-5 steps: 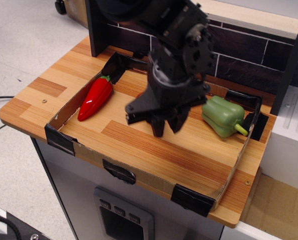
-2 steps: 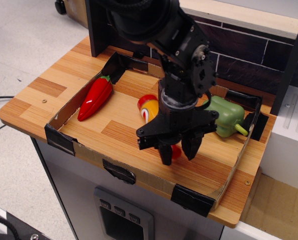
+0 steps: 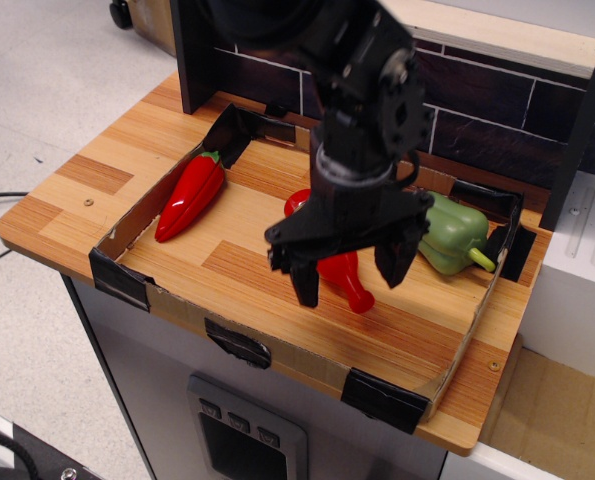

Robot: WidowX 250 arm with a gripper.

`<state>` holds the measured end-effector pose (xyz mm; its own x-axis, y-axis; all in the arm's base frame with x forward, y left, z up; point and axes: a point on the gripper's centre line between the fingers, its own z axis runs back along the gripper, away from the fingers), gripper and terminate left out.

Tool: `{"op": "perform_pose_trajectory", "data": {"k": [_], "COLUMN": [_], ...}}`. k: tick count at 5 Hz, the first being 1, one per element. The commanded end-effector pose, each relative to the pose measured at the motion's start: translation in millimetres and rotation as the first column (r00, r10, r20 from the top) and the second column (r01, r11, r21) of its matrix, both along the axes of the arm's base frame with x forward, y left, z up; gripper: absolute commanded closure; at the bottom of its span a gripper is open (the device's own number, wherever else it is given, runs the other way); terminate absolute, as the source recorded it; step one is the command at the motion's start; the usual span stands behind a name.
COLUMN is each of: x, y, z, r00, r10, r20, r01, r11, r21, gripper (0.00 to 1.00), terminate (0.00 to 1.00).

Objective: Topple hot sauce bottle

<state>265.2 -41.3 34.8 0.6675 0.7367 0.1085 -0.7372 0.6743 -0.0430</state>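
Hot sauce bottle (image 3: 339, 270) lies toppled, cap toward 5 o'clock; my tool (image 3: 346, 275) hangs above, jaws wide, empty.

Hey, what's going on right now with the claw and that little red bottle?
Gripper open, above the tray. Hot sauce bottle lying on its side below it, cap toward the front. Chili pepper and green pepper off to the sides, nothing blocking.

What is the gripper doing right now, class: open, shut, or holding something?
Gripper: open, holding nothing; its fingers are spread above the hot sauce bottle, which lies on its side on the wooden tray.
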Motion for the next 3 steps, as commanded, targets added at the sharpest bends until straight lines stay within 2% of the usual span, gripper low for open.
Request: {"op": "perform_pose_trajectory", "data": {"k": [1,2,3], "x": [10.5,10.5,10.5], "y": [0.1,0.1,0.1], "z": [45.4,45.4,45.4], "r00": [0.993,0.993,0.993], "r10": [0.026,0.026,0.026], "r20": [0.115,0.115,0.115], "r01": [-0.025,-0.025,-0.025], "r11": [1.0,1.0,1.0], "r21": [-0.009,-0.009,-0.009], "gripper": [0.0,0.0,0.0], "terminate": [0.0,0.0,1.0]}}
